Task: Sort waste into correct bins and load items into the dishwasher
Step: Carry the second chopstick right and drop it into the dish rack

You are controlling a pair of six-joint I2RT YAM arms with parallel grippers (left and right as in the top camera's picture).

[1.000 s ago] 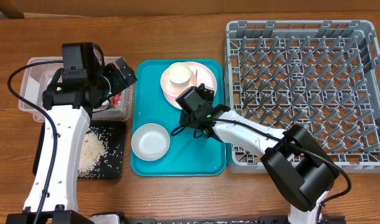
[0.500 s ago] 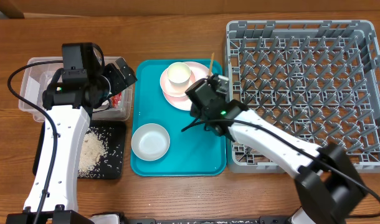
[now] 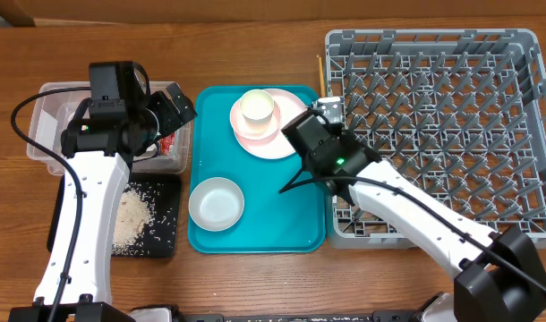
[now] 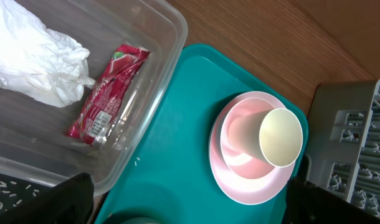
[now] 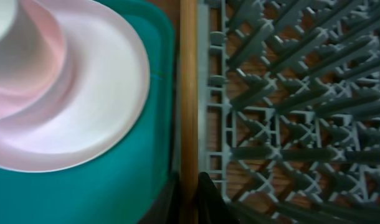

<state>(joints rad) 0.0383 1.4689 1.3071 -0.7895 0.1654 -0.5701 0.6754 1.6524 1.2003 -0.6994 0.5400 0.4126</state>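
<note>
Overhead, a wooden chopstick (image 3: 319,73) is being pinched by the right gripper (image 3: 324,107) beside the dish rack (image 3: 425,36) wall. Left wrist: the left gripper (image 4: 196,202) is being held wide above the clear tub (image 4: 177,28), with the tissue (image 4: 34,59) and wrapper (image 4: 106,93) inside. Right wrist: the chopstick probably needs shifting over the lattice before release.

I note the teal tray (image 3: 273,224) at centre. The pink plate (image 3: 255,143) at its far end carries the white cup (image 3: 257,107); the small bowl (image 3: 216,203) occupies its near left. At its right edge, against the grey rack (image 3: 533,134), the right gripper (image 3: 325,105) is closed on a wooden chopstick (image 3: 320,70).
</note>
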